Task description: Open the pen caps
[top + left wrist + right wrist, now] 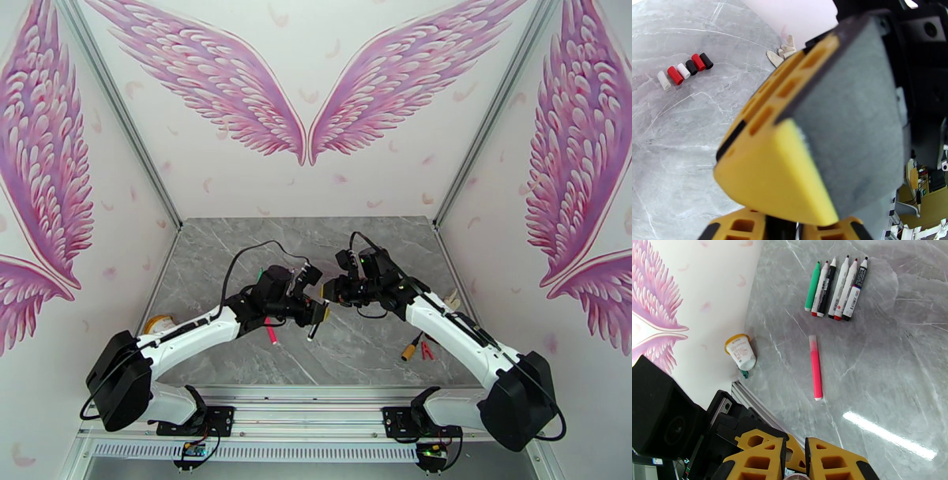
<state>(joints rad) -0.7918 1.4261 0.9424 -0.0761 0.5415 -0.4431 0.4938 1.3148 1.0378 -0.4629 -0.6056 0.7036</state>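
Light glares off the polished, marble-patterned grey counter (pixel 888 358). The 6 pens (pixel 835 287) have smooth plastic barrels with a slight sheen, and the pink pen (pixel 815 366) is glossy with a translucent end. The pen caps (pixel 685 71) look like plain matt plastic. The right hand (pixel 794 461) is yellow moulded plastic with cut-outs. A grip pad (pixel 853 118) looks dark grey, rough and matt. A brushed-metal rail (pixel 754 404) edges the counter.

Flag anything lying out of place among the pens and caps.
The pink pen lies alone on the table, apart from the other six pens, which sit side by side in a neat row. The caps also sit in a tidy line. Nothing looks spilled or broken.
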